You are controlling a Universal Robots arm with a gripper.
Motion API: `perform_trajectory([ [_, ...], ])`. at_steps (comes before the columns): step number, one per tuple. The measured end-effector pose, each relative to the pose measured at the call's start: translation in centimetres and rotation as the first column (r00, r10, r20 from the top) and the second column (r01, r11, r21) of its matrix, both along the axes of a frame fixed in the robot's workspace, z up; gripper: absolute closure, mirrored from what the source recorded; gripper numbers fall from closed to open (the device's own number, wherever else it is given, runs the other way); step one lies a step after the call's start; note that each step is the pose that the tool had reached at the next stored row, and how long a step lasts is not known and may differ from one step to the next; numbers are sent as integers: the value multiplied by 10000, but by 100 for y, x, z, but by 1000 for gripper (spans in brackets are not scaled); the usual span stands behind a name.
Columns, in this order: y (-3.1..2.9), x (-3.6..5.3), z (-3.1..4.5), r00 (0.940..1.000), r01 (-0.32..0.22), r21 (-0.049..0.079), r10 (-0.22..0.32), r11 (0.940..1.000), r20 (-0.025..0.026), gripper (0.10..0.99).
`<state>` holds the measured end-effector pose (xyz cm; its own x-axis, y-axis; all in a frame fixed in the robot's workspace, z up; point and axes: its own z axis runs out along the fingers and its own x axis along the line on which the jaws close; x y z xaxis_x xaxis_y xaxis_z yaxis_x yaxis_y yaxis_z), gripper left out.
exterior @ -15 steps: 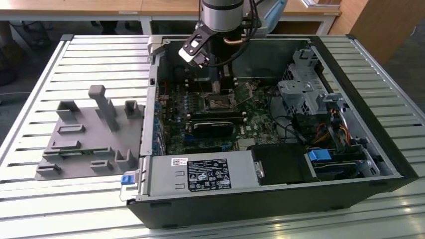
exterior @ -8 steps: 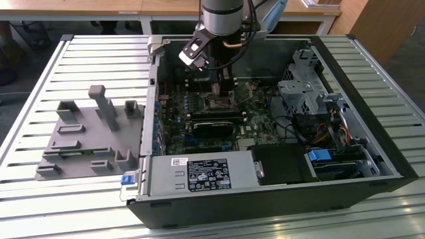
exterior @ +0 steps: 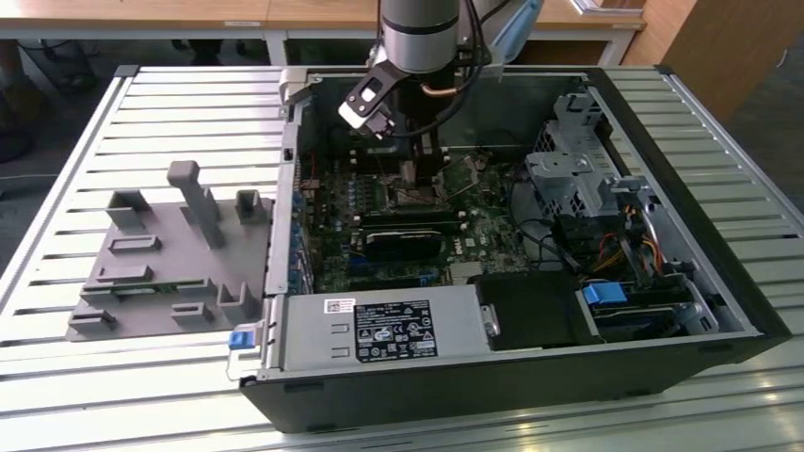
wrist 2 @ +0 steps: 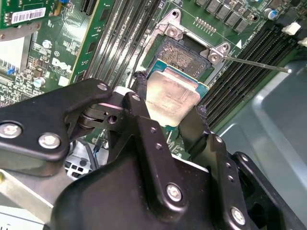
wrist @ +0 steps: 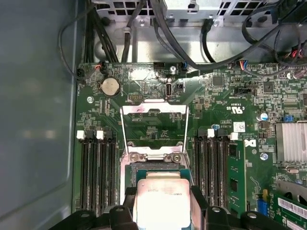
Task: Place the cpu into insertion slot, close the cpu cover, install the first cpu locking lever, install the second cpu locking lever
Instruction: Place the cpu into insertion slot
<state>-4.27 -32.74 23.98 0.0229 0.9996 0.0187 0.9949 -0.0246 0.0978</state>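
My gripper (wrist 2: 170, 103) is shut on the cpu (wrist 2: 172, 98), a flat square chip with a dull silver top, held by two opposite edges between the black fingers (wrist 2: 139, 96). The chip hangs tilted just over the insertion slot (wrist 2: 184, 55), whose dark pin field shows past the chip's far edge. In the first wrist view the cpu (wrist: 160, 203) partly hides the insertion slot (wrist: 156, 167). The cpu cover (wrist: 153, 110), a silver frame with a window, is flipped open beyond the socket. A thin locking lever (wrist 2: 259, 64) sticks out sideways. In the exterior view the gripper (exterior: 421, 179) is low inside the case.
Long black memory slots (wrist: 96, 172) (wrist: 213, 167) flank the socket. A finned heat sink (wrist: 290, 141), cables (wrist: 158, 28) and the case wall (wrist: 33, 120) are close. Outside the case, a grey fixture (exterior: 164, 264) lies on the slatted table; a power supply (exterior: 377, 330) sits at the front.
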Motion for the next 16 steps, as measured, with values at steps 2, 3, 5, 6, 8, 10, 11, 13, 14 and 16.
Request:
perform_trajectory([
  [2, 1, 0, -25, 10000, 5, 0, -5, 10000, 0, 561],
  [3, 1, 0, -37, 10000, 7, 0, -7, 10000, 0, 561],
  [5, 2, -2, -62, 10000, 8, 1, -8, 10000, 1, 561],
  [6, 3, -5, -74, 10000, 9, 1, -9, 10000, 1, 561],
  [8, 3, -11, -94, 10000, 4, 0, -4, 10000, 1, 561],
  [10, 4, -17, -113, 10000, -49, 0, 49, 10000, 1, 561],
  [11, 6, -17, -122, 10000, -73, 1, 73, 10000, 1, 561],
  [13, 10, -18, -141, 10000, -82, 1, 82, 10000, 1, 561],
  [14, 10, -18, -151, 10000, -83, 0, 83, 10000, 0, 561],
  [16, 10, -25, -169, 10000, -76, 0, 76, 10000, 0, 561],
])
